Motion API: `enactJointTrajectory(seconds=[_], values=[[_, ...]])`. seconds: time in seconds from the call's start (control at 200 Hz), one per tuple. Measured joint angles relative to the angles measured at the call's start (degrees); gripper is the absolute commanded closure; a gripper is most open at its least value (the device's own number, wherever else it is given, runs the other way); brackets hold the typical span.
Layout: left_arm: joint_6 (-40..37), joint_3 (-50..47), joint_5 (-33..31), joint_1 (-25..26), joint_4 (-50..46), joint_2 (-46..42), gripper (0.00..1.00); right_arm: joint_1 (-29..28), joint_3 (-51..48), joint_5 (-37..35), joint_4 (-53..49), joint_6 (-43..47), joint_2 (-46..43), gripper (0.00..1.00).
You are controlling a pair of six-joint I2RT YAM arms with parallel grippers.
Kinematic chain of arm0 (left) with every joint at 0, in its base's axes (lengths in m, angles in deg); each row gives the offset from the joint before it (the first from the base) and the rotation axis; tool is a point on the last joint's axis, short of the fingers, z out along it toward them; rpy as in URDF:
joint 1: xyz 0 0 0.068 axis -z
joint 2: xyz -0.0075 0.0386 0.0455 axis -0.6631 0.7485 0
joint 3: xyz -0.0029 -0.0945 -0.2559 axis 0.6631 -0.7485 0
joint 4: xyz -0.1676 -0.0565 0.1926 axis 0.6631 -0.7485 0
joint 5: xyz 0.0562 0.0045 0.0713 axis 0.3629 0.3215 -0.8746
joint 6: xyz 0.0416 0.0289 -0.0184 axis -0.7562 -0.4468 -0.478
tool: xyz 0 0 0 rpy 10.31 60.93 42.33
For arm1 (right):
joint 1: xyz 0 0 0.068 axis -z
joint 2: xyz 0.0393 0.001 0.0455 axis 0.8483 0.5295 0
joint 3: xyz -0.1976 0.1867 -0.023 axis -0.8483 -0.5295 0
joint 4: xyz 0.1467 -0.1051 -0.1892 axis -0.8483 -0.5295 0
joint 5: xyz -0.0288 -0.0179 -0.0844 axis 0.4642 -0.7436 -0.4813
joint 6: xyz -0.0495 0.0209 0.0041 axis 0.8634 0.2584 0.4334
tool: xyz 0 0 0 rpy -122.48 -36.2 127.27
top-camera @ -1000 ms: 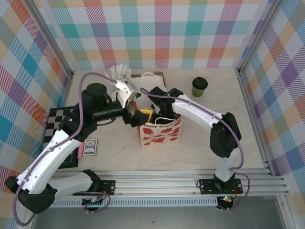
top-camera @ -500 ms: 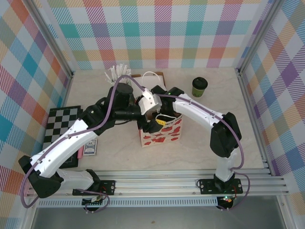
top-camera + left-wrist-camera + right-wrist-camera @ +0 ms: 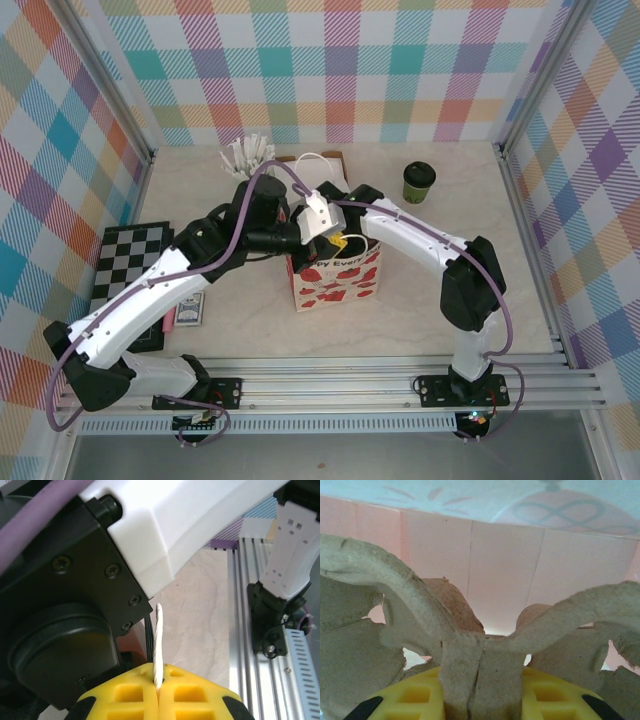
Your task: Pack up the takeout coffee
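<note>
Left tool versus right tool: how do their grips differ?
The left tool pinches a thin white cord; the right tool clamps a thick ridge of the grey pulp carrier. The left tool's jaws meet almost fully; the right tool's are parted by the ridge. Both have yellow fingers and are gripping.

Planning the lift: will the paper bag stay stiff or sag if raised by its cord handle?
Likely sags and swings: the left gripper pinches only a thin twisted cord handle. The paper bag looks thin-walled, so probably light. The pulp carrier clamped by the right gripper may stiffen it somewhat.
</note>
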Motion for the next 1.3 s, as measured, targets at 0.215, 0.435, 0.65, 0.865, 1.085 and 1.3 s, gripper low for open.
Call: enactJointTrajectory(seconds=[0.215, 0.435, 0.65, 0.865, 1.085, 1.3], values=[[0.85, -2.62, -1.70, 0.00, 2.69, -2.62, 1.00, 0.00, -0.94, -0.94, 0.61, -0.02, 0.04, 0.82], [1.66, -4.39, -0.13, 0.00, 3.50, -4.68, 0.93, 0.00, -1.73, -1.22, 0.87, -0.44, 0.85, 0.82], [1.88, -3.87, 0.81, 0.00, 3.45, -3.23, 0.91, -0.11, -4.39, -1.16, 2.67, -0.33, 0.85, 0.82], [2.62, -3.78, -2.49, 0.00, 4.52, -2.62, 0.32, -0.22, -6.08, -1.07, 4.31, 0.98, 0.26, 0.81], [13.46, -11.37, -13.73, -8.41, 15.41, -8.68, 0.01, -0.04, -7.56, -0.46, 5.81, 1.79, -0.81, 0.82], [29.07, -8.15, -17.99, -22.99, 18.93, -5.22, 0.05, -0.44, -8.37, -0.46, 6.82, 2.05, -1.09, 0.82]])
